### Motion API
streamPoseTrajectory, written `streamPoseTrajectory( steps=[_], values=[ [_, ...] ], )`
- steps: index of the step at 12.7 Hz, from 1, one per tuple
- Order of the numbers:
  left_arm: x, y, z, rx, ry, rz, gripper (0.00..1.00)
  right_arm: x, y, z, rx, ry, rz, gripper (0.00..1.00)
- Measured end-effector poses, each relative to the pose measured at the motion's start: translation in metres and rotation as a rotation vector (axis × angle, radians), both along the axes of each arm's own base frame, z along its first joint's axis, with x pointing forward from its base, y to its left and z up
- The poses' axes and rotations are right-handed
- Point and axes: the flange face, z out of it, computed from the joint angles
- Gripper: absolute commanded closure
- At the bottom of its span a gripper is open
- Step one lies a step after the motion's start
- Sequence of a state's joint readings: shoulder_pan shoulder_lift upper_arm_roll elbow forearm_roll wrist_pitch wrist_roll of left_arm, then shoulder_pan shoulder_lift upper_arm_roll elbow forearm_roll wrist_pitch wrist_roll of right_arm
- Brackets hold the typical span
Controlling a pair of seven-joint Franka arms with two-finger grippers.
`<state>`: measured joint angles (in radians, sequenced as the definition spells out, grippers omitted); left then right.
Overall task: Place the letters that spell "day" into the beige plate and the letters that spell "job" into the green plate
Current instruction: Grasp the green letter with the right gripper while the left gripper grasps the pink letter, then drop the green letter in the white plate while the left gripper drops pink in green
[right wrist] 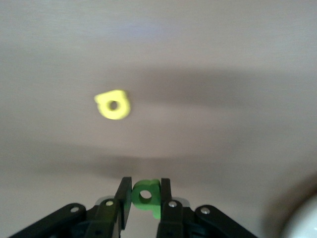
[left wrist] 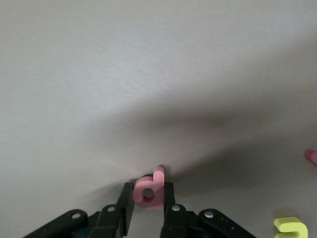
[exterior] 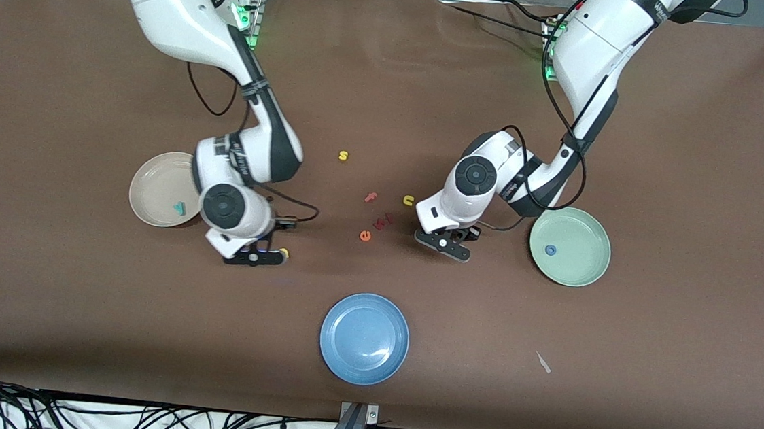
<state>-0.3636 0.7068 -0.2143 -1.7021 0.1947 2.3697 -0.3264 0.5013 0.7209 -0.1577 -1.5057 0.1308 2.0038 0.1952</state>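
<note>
In the left wrist view my left gripper (left wrist: 148, 194) is shut on the pinkish-red b letter (left wrist: 148, 188), low over the table beside the green plate (exterior: 589, 272). A blue ring o (exterior: 549, 250) lies in that plate. My right gripper (right wrist: 145, 196) is shut on the green letter (right wrist: 146, 193), low at the table next to the beige plate (exterior: 152, 183). The cyan y (exterior: 180, 209) rests in the beige plate. The yellow a (right wrist: 114, 104) lies on the table just off the right gripper (exterior: 254, 256). From the front, the left gripper (exterior: 449, 244) hides its letter.
Loose letters lie between the arms: a yellow s (exterior: 343, 155), a pink f (exterior: 371, 197), a yellow n (exterior: 408, 200), a red letter (exterior: 383, 221) and an orange e (exterior: 365, 236). A blue plate (exterior: 364, 338) sits nearer the front camera.
</note>
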Motion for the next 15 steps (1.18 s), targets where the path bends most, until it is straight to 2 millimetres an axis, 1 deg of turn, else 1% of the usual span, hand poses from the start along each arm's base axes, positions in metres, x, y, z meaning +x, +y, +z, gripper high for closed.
streamPoseTrajectory(
  steps=[1,3,5,7,8,9,10,11,12,13,14,15],
  values=[
    [0.003,0.006,0.008,0.013,0.008,0.009,0.90,0.002,-0.018,0.008,-0.007,0.010,0.019,1.00],
    [0.008,0.018,0.030,0.048,0.034,0.025,0.91,-0.001,-0.056,0.017,-0.016,0.026,0.065,1.00],
    [0.010,0.034,0.049,0.085,0.063,0.041,0.91,-0.011,-0.099,0.027,-0.014,0.046,0.103,1.00],
    [0.017,0.059,0.059,0.115,0.101,0.017,0.91,-0.025,-0.146,0.033,-0.002,0.033,0.137,1.00],
    [0.024,0.078,0.062,0.116,0.112,-0.009,0.90,-0.032,-0.169,0.029,0.003,0.011,0.158,1.00],
    [0.033,0.102,0.065,0.115,0.126,-0.034,0.90,-0.041,-0.191,0.022,0.005,-0.008,0.179,1.00],
    [0.041,0.126,0.067,0.114,0.140,-0.055,0.90,-0.051,-0.208,0.013,0.005,-0.020,0.199,0.47],
    [0.047,0.148,0.067,0.111,0.152,-0.068,0.90,-0.058,-0.219,0.005,0.004,-0.027,0.211,0.00],
    [0.050,0.168,0.064,0.110,0.170,-0.074,0.90,-0.063,-0.222,0.001,0.005,-0.029,0.209,0.00],
    [0.052,0.190,0.059,0.107,0.189,-0.077,0.89,-0.063,-0.220,0.000,0.016,-0.035,0.199,0.00],
    [0.052,0.209,0.052,0.104,0.208,-0.079,0.89,-0.062,-0.213,0.002,0.039,-0.045,0.186,0.00],
    [0.049,0.224,0.046,0.102,0.227,-0.076,0.89,-0.059,-0.202,0.008,0.066,-0.060,0.175,0.00]
  ],
)
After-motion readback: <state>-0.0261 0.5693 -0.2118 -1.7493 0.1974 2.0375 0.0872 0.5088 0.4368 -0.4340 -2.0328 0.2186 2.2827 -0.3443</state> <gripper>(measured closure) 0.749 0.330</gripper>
